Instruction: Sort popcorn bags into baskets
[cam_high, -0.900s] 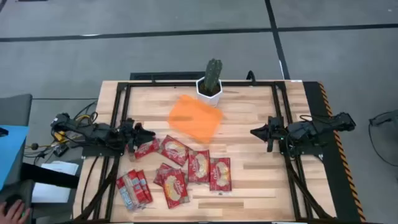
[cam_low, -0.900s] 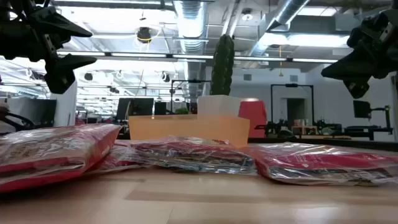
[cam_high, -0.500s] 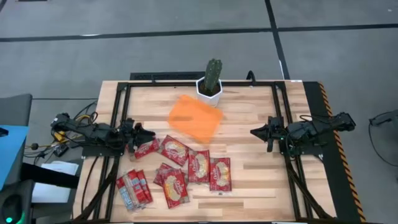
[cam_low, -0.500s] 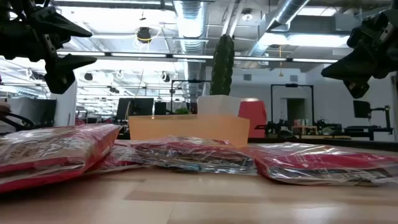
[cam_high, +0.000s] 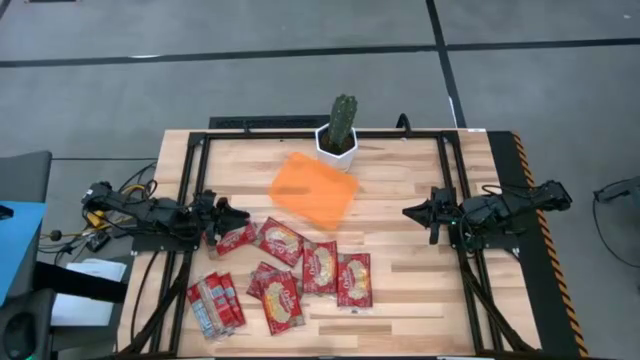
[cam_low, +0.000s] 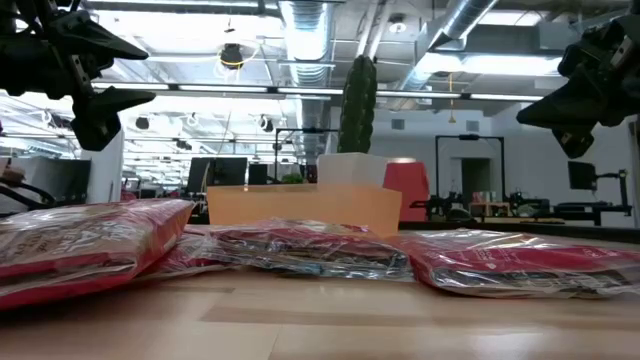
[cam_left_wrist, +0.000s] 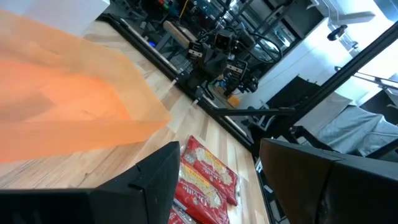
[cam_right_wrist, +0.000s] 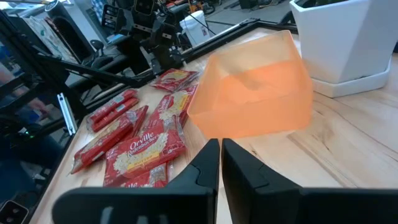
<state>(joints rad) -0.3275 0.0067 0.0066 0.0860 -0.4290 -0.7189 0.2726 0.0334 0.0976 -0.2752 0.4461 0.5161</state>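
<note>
Several red popcorn bags (cam_high: 290, 272) lie flat on the near-left part of the table. Most have a cream oval picture; the narrower striped ones (cam_high: 215, 305) lie nearest the left edge. The orange tray (cam_high: 315, 190) sits beyond them, mid-table. My left gripper (cam_high: 238, 214) hovers open above the table, over the far edge of the bag nearest it (cam_high: 238, 238); its own view (cam_left_wrist: 217, 168) looks across the tray (cam_left_wrist: 68, 106). My right gripper (cam_high: 408, 212) hangs shut over bare wood right of the tray, pointing toward it (cam_right_wrist: 261, 93). In the low view both grippers (cam_low: 95, 70) (cam_low: 575, 95) are well above the bags.
A white pot with a cactus (cam_high: 340, 135) stands at the far edge, just behind the tray. A black frame (cam_high: 300, 130) runs around the table. Bare wood (cam_high: 420, 280) lies to the right of the bags.
</note>
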